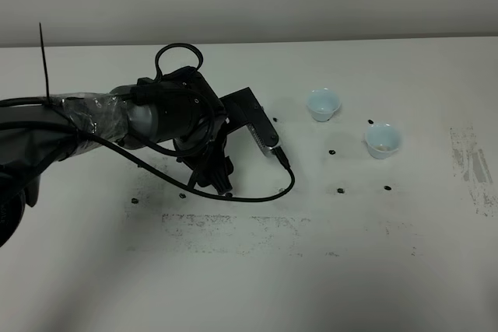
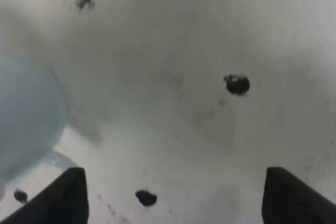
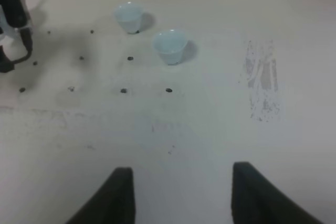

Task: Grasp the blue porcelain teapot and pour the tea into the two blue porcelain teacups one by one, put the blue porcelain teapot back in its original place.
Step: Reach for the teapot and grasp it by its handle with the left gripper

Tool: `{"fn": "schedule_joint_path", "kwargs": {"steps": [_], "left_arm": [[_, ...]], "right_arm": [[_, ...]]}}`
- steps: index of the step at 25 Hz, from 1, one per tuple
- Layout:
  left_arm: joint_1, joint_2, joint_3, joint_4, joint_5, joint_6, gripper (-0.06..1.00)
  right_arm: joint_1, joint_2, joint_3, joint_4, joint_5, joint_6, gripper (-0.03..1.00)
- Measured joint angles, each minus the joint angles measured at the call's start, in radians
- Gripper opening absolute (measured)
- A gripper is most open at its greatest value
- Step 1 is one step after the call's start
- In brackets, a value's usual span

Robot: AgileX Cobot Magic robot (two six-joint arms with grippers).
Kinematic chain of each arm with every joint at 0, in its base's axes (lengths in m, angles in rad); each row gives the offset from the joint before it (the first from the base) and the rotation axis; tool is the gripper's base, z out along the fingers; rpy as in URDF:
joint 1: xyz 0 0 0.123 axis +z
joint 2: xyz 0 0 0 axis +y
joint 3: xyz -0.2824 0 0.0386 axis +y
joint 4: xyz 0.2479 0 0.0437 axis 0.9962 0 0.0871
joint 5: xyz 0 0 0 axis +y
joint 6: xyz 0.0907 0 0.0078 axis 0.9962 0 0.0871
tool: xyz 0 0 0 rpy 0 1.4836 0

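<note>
The two blue porcelain teacups stand upright on the white table [image 1: 257, 285], one [image 1: 323, 104] farther back and one [image 1: 383, 141] nearer and to its right. The right wrist view shows both too [image 3: 128, 17] [image 3: 170, 45]. My left gripper [image 1: 219, 179] points down at the table left of the cups. The arm hides the blue porcelain teapot from the high camera. In the left wrist view a blurred pale-blue rounded body, the teapot [image 2: 26, 114], lies just outside one finger. The left gripper [image 2: 176, 200] is open over bare table. My right gripper [image 3: 181, 195] is open and empty, well short of the cups.
Small black dots [image 1: 340, 190] mark the table around the cups and the left gripper. A black cable [image 1: 264, 196] loops from the left wrist back to the arm. Grey scuff marks [image 1: 471, 165] run along the right side, and a fainter band [image 1: 233, 223] crosses the front.
</note>
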Motion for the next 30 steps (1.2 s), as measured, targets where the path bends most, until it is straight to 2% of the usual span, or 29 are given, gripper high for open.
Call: {"fn": "schedule_joint_path", "kwargs": {"steps": [5, 14, 23, 26, 30], "left_arm": [[0.0, 0.0, 0.0, 0.04, 0.026, -0.084, 0.69], [-0.001, 0.0, 0.0, 0.043, 0.06, -0.077, 0.69], [-0.001, 0.0, 0.0, 0.066, 0.122, -0.226, 0.69], [-0.007, 0.0, 0.0, 0.024, 0.135, -0.212, 0.69], [-0.018, 0.0, 0.0, -0.015, 0.091, -0.119, 0.69]], "right_arm": [[0.0, 0.0, 0.0, 0.0, 0.0, 0.0, 0.45], [0.0, 0.0, 0.0, 0.0, 0.0, 0.0, 0.45], [0.0, 0.0, 0.0, 0.0, 0.0, 0.0, 0.45], [0.0, 0.0, 0.0, 0.0, 0.0, 0.0, 0.45], [0.0, 0.0, 0.0, 0.0, 0.0, 0.0, 0.45]]}}
